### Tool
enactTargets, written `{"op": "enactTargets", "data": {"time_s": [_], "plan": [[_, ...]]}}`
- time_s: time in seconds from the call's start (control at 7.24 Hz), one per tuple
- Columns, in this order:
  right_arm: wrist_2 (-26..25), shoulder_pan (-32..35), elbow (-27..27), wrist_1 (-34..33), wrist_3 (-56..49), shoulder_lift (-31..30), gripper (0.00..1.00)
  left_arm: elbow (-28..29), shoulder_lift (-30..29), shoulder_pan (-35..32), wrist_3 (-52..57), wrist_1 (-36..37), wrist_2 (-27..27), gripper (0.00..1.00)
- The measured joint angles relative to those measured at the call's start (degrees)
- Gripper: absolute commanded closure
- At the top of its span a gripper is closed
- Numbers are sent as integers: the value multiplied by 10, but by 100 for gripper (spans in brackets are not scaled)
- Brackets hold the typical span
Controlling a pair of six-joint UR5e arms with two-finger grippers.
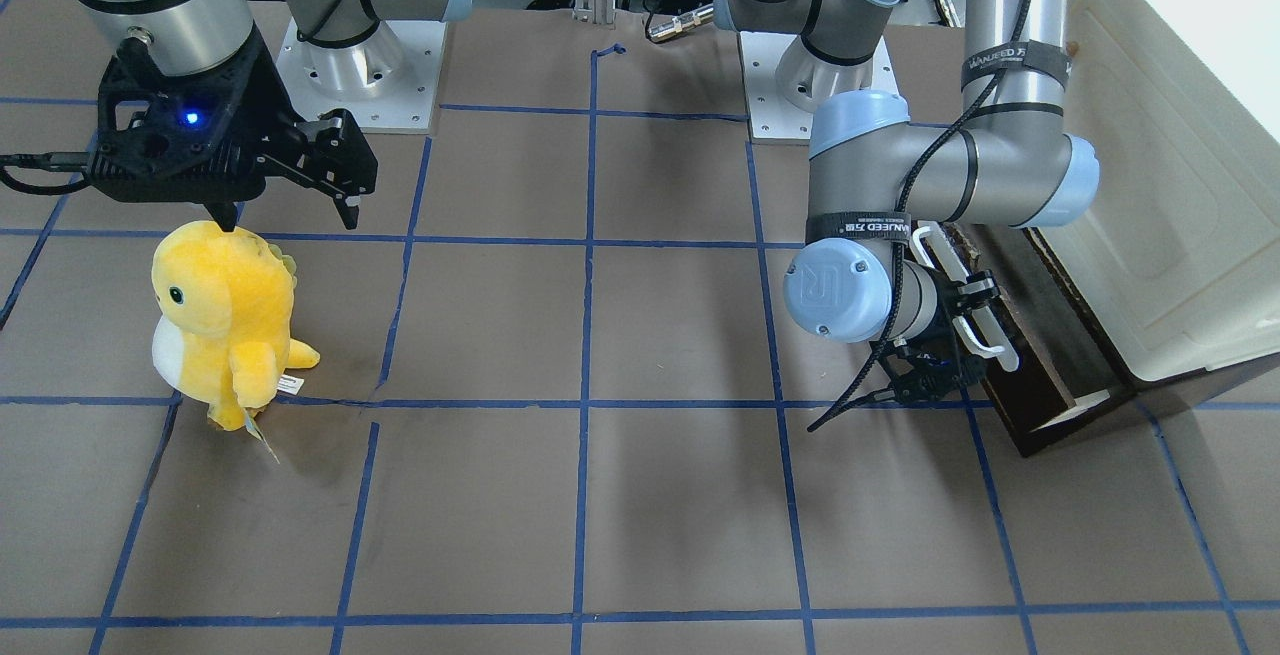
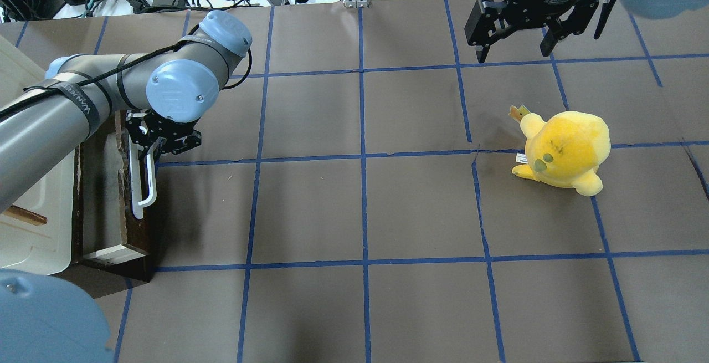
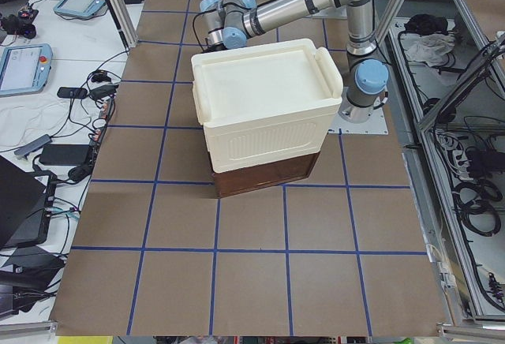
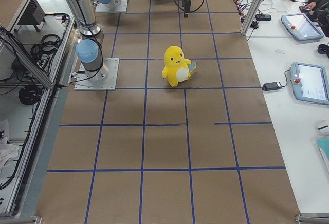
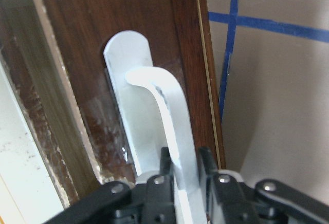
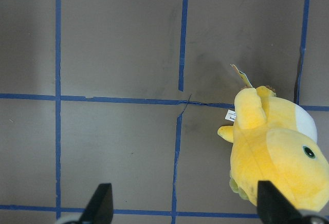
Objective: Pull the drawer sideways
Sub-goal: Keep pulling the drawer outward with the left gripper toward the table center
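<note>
The dark brown drawer (image 2: 141, 238) stands partly out of the cream-white cabinet (image 2: 27, 230) at the table's left end. Its white bar handle (image 2: 145, 185) runs along its front. My left gripper (image 2: 152, 144) is shut on the handle near its middle. In the left wrist view both fingers (image 5: 205, 165) clamp the handle (image 5: 154, 100) against the brown front (image 5: 103, 44). The front-facing view shows the same grip (image 1: 965, 320) on the drawer (image 1: 1045, 375). My right gripper (image 2: 513, 52) hangs open and empty above the table, far from the drawer.
A yellow plush toy (image 2: 565, 149) stands on the table's right half, just below the right gripper (image 1: 288, 210); it shows in the right wrist view (image 6: 277, 152). Blue tape lines grid the brown table. Cables and boxes lie beyond the far edge.
</note>
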Motion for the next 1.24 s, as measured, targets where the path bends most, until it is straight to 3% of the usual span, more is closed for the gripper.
{"op": "enactTargets", "data": {"time_s": [1.24], "plan": [[0, 0, 0, 0, 0, 0, 0, 24, -8, -26, -42, -18, -10, 100]]}}
